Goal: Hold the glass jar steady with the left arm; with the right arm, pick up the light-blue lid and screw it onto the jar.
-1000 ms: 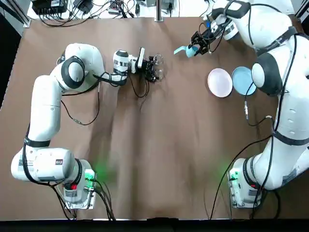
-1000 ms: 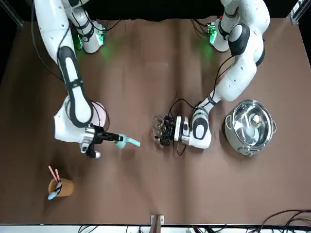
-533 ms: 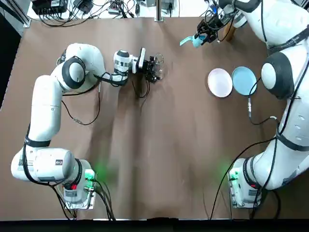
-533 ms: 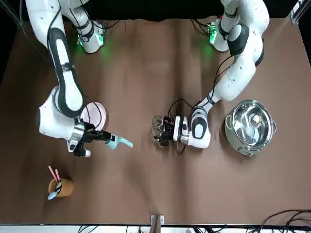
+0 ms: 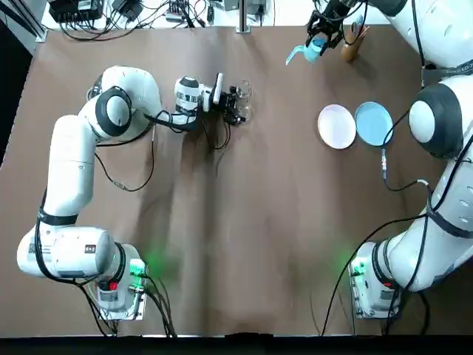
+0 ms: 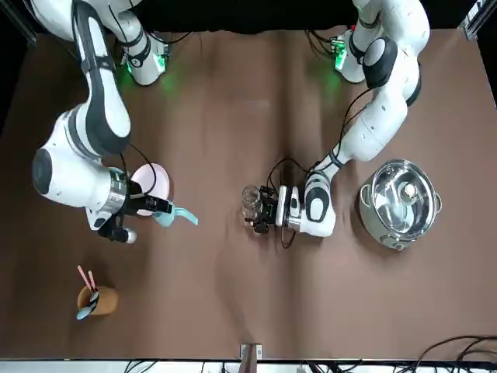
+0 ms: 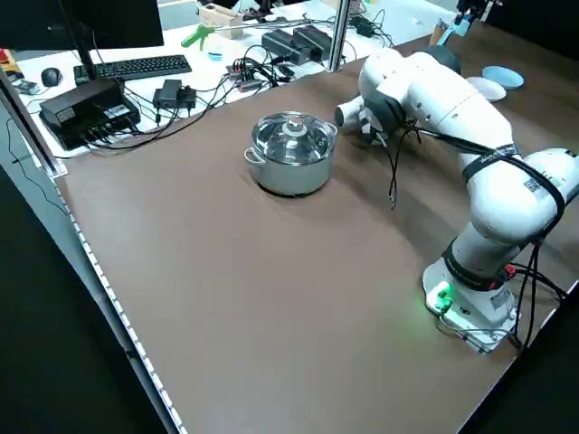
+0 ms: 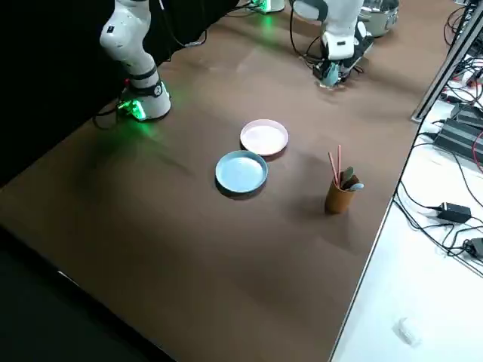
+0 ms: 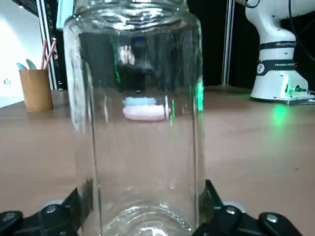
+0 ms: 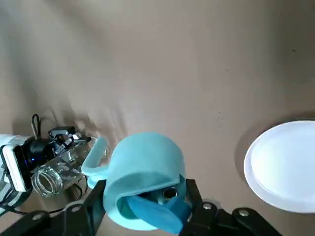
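**Long carry coming up, by the looks of it**

The right gripper [image 5: 319,41] is at the top edge of the overhead view, right of centre. Its fingers are clamped on the light-blue piece [image 10: 142,167], which honestly looks more like a little handled cup than a lid. The glass jar [image 6: 251,200] stands upright with its mouth up, down and left of that in the same view and well apart. The left gripper [image 5: 233,106] comes in sideways and pinches it low between its fingers. I'd guess the right arm has to travel over and line up above that open mouth.
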